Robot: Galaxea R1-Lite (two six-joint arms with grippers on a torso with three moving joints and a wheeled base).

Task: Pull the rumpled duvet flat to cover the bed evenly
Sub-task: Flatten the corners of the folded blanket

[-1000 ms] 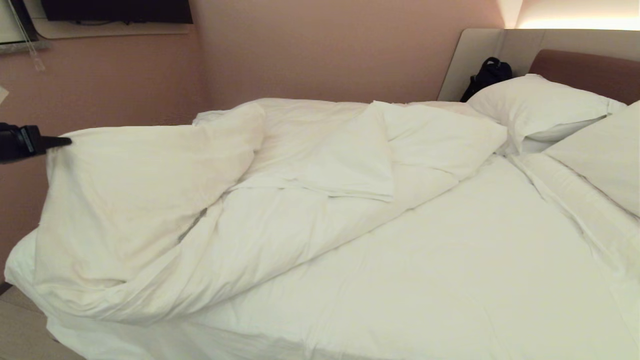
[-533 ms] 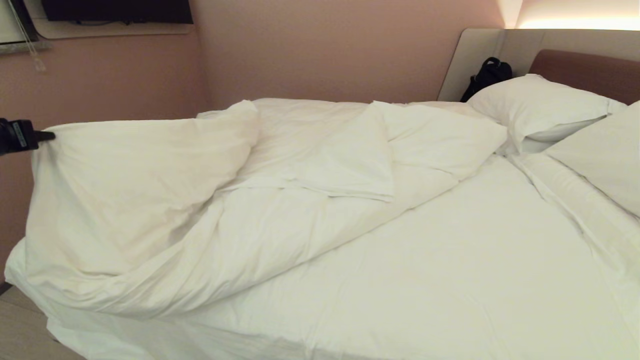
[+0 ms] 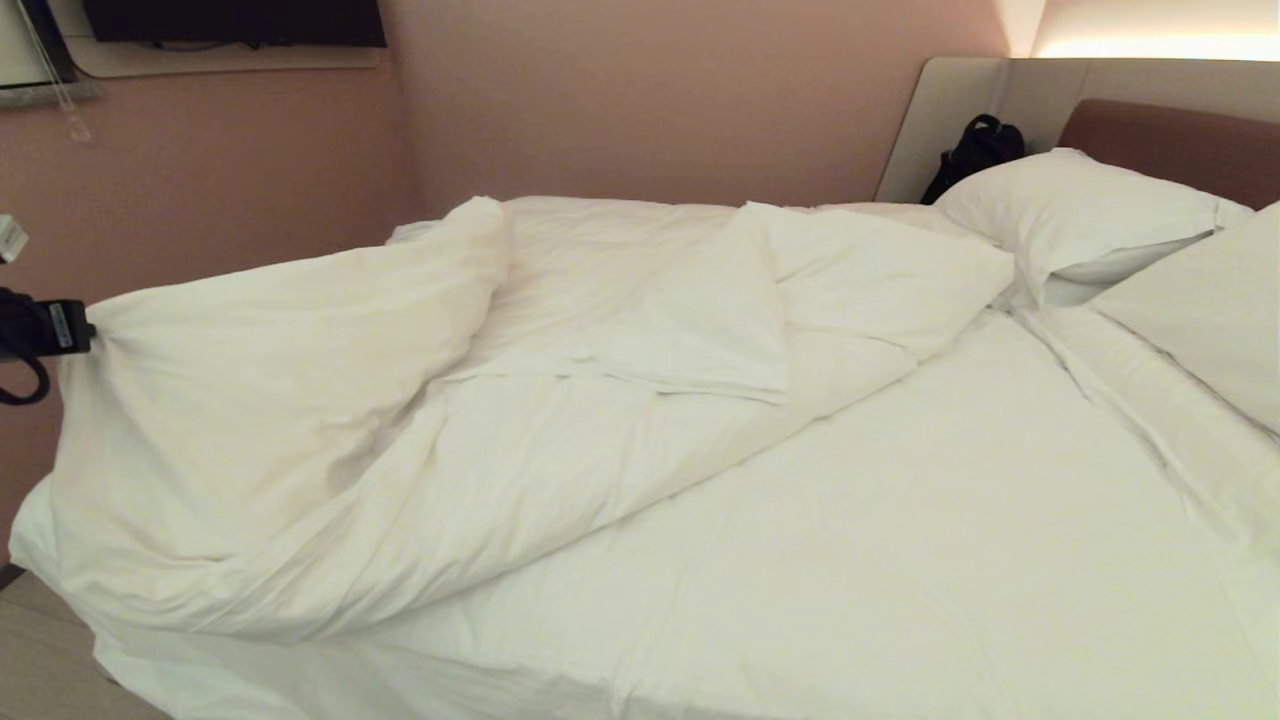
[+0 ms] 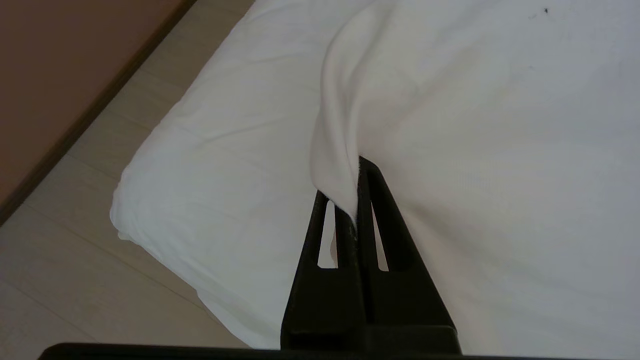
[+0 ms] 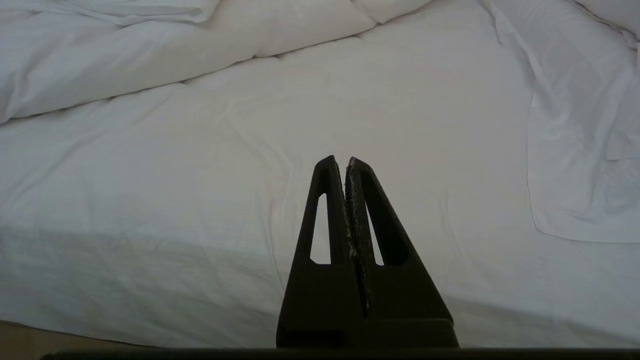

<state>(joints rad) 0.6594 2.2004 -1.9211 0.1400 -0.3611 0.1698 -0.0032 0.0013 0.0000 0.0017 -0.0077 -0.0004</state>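
Bed: wide, white-sheeted mattress largely bare across its near and right portions; headboard at the far right.

Duvet: white, puffy, rumpled; bunched over the bed's left and far portions, with a folded flap lying near the middle. 1 corner is lifted off the left end of the bed and drawn out to the left, the fabric sloping from that point down to the mattress.

Left gripper: at the far left edge of the head view, over the left end of the bed, above the mattress. Jaws clamped on a fold of the duvet's edge; cloth runs between the 2 fingers.

Right gripper: outside the head view; hangs above the bare sheet, jaws pressed together, holding nothing.

Pillows: 2, white, at the headboard end on the right.

Black bag: against the headboard, behind the far pillow.
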